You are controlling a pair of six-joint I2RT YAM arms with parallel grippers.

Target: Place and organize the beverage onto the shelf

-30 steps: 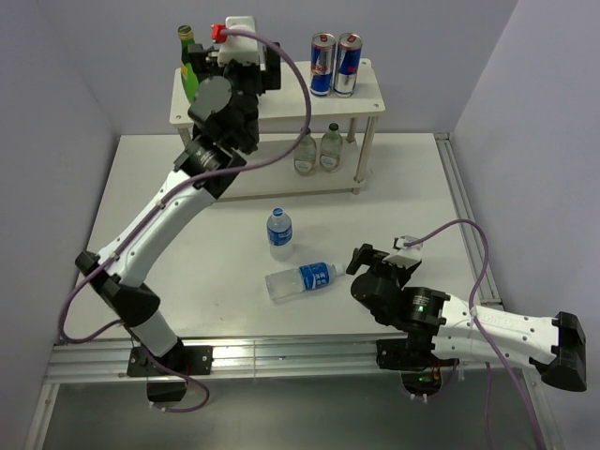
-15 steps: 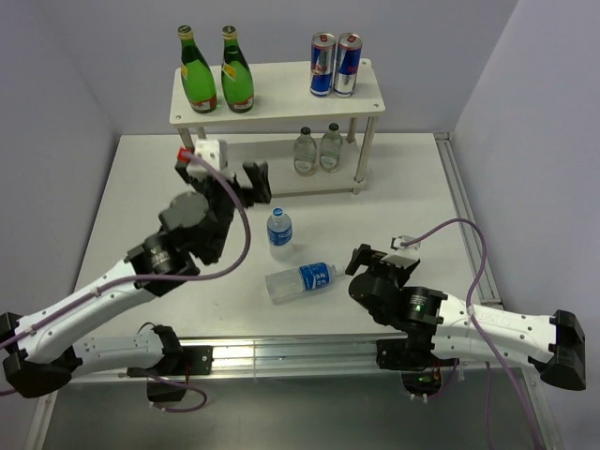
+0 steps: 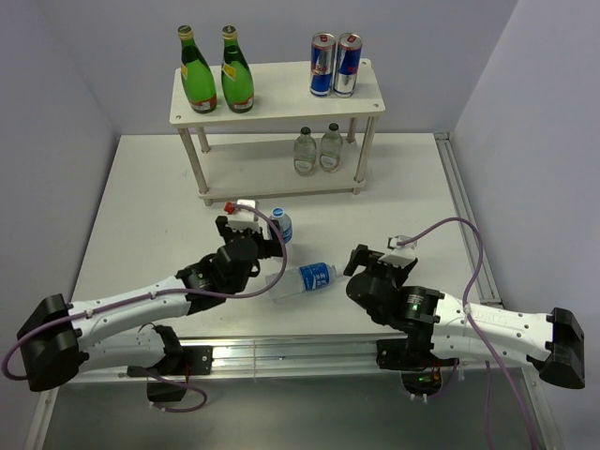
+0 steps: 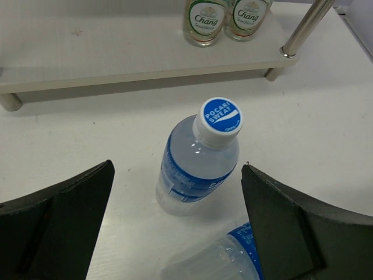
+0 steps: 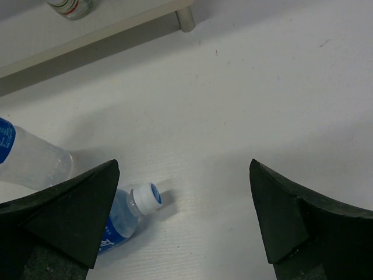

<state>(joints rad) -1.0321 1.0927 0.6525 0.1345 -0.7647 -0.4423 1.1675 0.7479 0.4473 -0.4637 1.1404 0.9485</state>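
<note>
The cream-white shelf (image 3: 366,89) holds two green bottles (image 3: 217,84) on its top board and two clear pale bottles (image 3: 317,150) on its lower board. One blue-label bottle (image 3: 284,223) stands upright on the table. The other (image 3: 305,278) lies on its side just in front of it. My left gripper (image 3: 270,240) is open and empty. It hovers just short of the upright bottle (image 4: 201,157), which stands ahead between its fingers (image 4: 64,221). My right gripper (image 3: 355,262) is open and empty, right of the lying bottle's cap (image 5: 152,196).
Two blue-and-silver cans (image 3: 335,65) stand on the right of the shelf's top board. The shelf's lower board is behind the upright bottle. The lying bottle (image 4: 224,262) is close under my left gripper. Grey walls close in the table (image 3: 141,197).
My left arm has come down from the shelf's top board, where the green bottles now stand uncovered, to the upright blue-label bottle. The right arm has not moved.
</note>
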